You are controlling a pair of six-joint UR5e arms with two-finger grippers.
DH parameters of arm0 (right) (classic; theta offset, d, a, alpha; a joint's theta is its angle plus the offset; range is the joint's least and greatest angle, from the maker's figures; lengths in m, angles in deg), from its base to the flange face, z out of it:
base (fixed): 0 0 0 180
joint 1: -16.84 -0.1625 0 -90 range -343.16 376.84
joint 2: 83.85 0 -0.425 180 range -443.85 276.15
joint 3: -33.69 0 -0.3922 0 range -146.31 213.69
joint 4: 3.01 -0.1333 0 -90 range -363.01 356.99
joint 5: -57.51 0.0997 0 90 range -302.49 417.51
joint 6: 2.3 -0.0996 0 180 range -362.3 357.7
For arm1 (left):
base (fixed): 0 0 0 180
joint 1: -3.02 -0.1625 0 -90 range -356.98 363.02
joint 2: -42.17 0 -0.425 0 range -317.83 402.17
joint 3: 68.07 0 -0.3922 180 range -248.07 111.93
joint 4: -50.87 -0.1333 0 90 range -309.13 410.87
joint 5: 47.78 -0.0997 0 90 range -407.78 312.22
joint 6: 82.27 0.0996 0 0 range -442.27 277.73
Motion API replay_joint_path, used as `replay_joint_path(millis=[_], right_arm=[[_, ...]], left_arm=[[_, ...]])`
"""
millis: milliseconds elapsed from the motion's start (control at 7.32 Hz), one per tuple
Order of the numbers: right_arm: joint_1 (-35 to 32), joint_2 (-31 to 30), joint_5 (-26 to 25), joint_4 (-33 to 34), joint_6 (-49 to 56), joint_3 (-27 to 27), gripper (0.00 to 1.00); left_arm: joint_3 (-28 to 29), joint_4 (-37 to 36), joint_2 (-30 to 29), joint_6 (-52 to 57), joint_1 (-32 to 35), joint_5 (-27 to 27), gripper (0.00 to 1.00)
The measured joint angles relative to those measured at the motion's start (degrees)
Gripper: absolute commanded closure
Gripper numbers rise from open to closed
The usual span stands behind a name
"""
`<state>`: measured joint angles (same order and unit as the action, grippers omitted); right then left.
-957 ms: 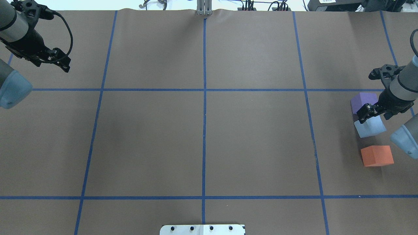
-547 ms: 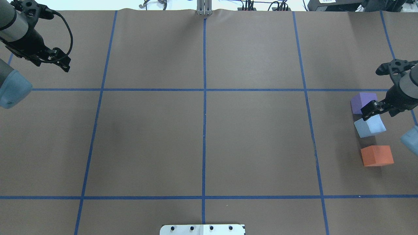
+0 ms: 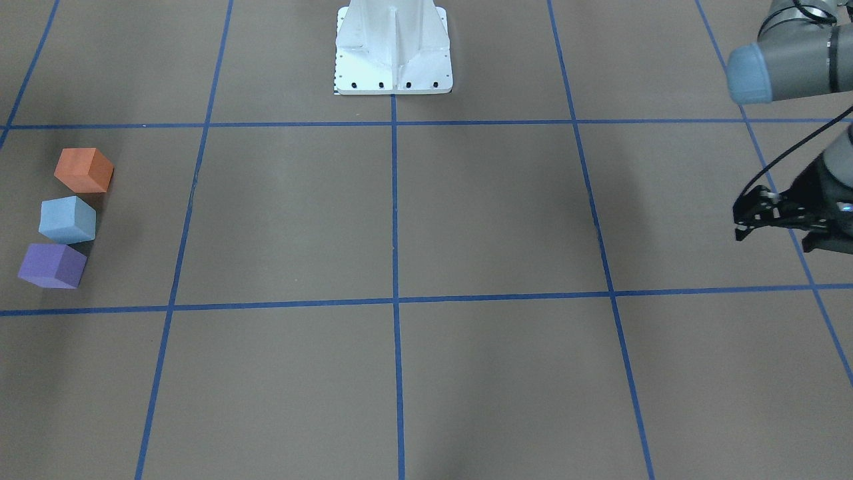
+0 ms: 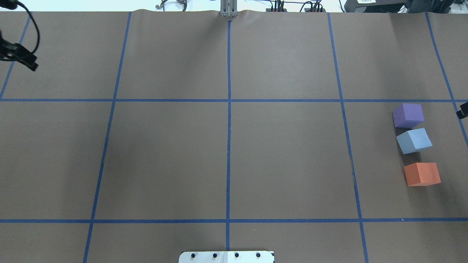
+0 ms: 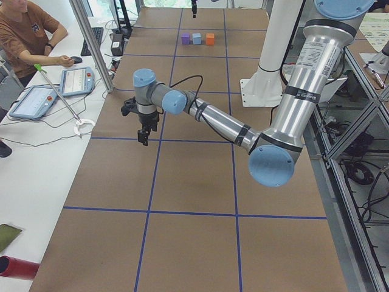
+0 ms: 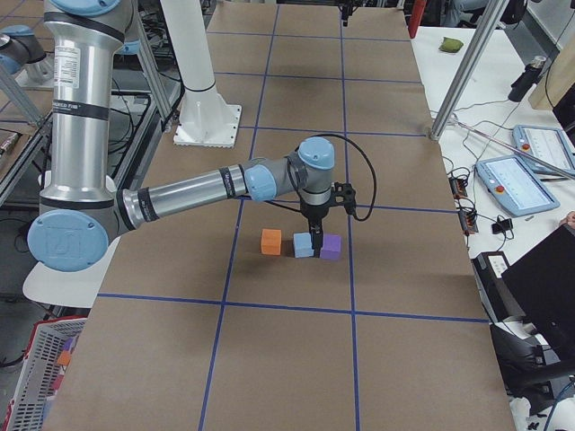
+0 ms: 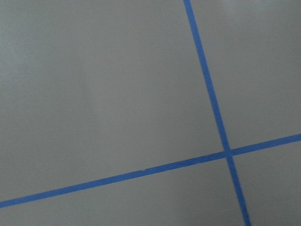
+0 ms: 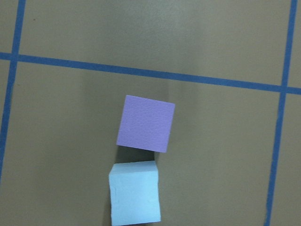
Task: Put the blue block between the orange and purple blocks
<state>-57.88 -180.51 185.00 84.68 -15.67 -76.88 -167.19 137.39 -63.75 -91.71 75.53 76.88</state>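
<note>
The blue block point(image 4: 414, 140) rests on the table between the purple block point(image 4: 408, 115) and the orange block point(image 4: 422, 174), in one row at the right. It almost touches the purple one, and a gap separates it from the orange one. The row also shows in the front view: orange point(image 3: 83, 170), blue point(image 3: 66, 219), purple point(image 3: 52, 265). The right wrist view shows purple point(image 8: 146, 123) and blue point(image 8: 135, 193) from above, with no fingers. Only a black sliver of my right gripper point(image 4: 463, 110) shows at the right edge; I cannot tell whether it is open or closed. My left gripper point(image 3: 741, 227) hangs empty far away, jaws open.
The brown table cover carries a grid of blue tape lines point(image 4: 229, 128). The white robot base plate point(image 3: 393, 50) stands at the middle of the near edge. In the left side view an operator point(image 5: 24, 36) sits at a side table with tablets.
My right gripper has drawn away to the right, off the blue block and almost out of the overhead view. My left arm has moved left toward the edge. The three blocks have not moved.
</note>
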Motion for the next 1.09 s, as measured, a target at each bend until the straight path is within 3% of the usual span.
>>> replay_joint_path(millis=[547, 1094], right_arm=[[-10.2, -4.7, 8.4, -0.5, 7.2, 2.6, 0.0], [-13.4, -7.8, 9.6, -0.9, 7.4, 4.2, 0.0]], left_arm=[[-0.9, 3.4, 9.8, 7.9, 13.3, 5.4, 0.0], [3.8, 6.6, 16.7, 8.3, 16.4, 5.8, 0.0]])
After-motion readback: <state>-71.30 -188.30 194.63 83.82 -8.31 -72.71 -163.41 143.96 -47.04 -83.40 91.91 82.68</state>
